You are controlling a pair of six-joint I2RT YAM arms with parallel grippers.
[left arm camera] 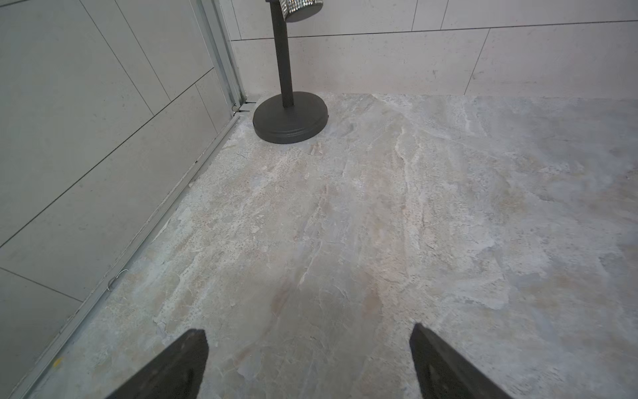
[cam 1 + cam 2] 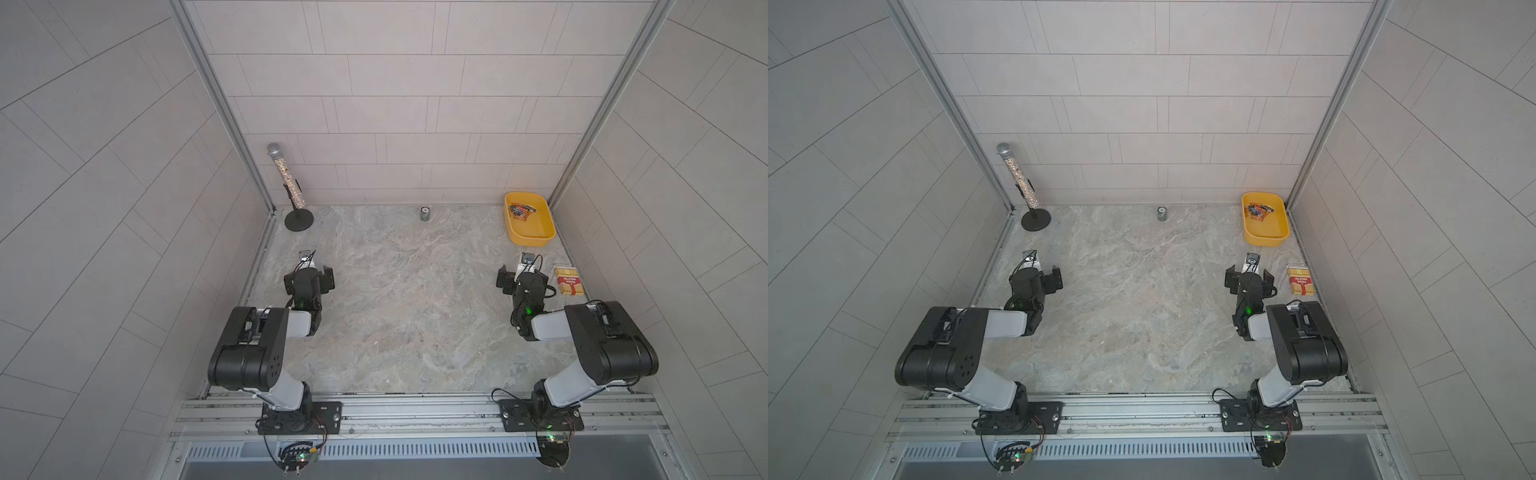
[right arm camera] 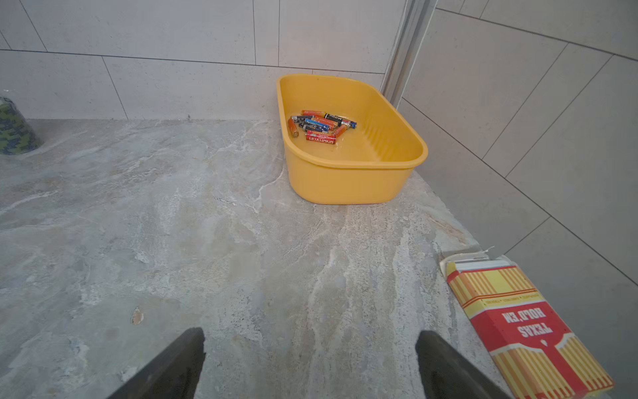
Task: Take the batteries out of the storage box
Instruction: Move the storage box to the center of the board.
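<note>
The yellow storage box (image 2: pixel 536 237) (image 2: pixel 1268 237) stands in the far right corner in both top views, and its near wall (image 3: pixel 345 179) faces the right wrist camera. Several batteries (image 2: pixel 523 211) (image 2: pixel 1259 211) (image 3: pixel 321 126), orange-red, black and one blue, lie heaped at the box's far end. My right gripper (image 2: pixel 523 279) (image 3: pixel 310 333) hovers open over bare table, short of the box, with nothing between its fingers. At the table's left side my left gripper (image 2: pixel 308 280) (image 1: pixel 309 331) is also open and empty, far from the box.
A glittery microphone on a black stand (image 2: pixel 291 183) (image 1: pixel 290 117) occupies the far left corner. A small can (image 2: pixel 424 213) (image 3: pixel 13 127) sits at the back wall. A red-and-yellow card packet (image 2: pixel 568 280) (image 3: pixel 518 317) lies by the right wall, beside my right gripper.
</note>
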